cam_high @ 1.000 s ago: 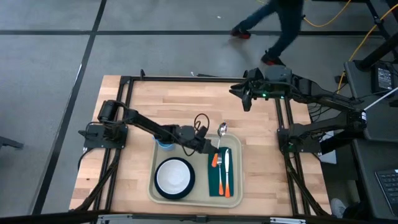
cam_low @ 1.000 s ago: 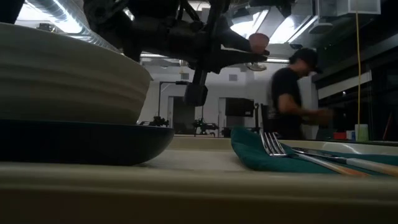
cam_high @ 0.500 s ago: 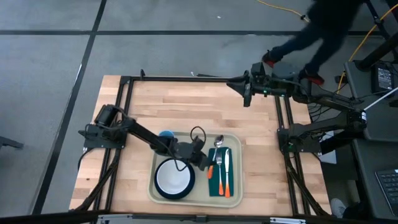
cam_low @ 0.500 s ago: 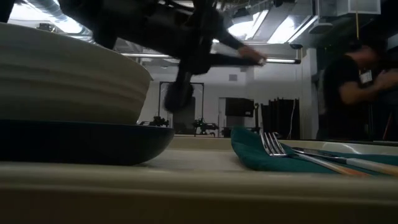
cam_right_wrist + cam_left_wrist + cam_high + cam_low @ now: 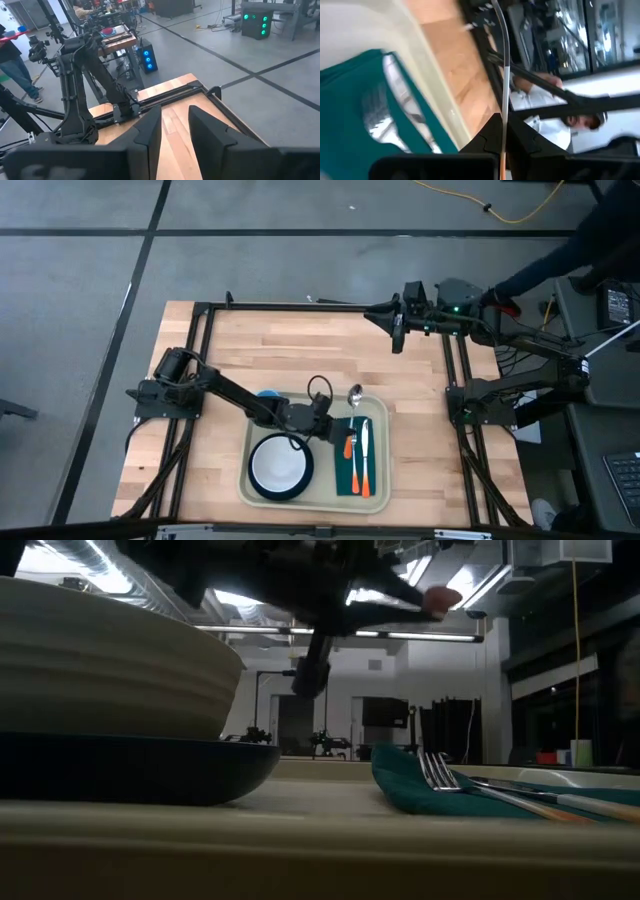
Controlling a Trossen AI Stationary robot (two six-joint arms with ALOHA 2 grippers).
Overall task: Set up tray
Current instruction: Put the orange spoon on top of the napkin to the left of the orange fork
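Left hand [image 5: 330, 423] clamped on a spoon [image 5: 354, 392] by its orange handle, bowl pointing to the far side, held over the tray's far edge just beside the green napkin [image 5: 360, 470].

Fork [image 5: 348, 448] and knife [image 5: 364, 452] lie on the napkin; bowl on dark plate [image 5: 280, 467] sits left of it.

Tray [image 5: 312, 502] lies at the near middle of the surface, directly under this hand.

Judgement: tray stiff, light plastic, smooth and likely slippery; take it by the raised rim.

Right hand [image 5: 397, 333] waits at the far right, narrowly parted, empty.
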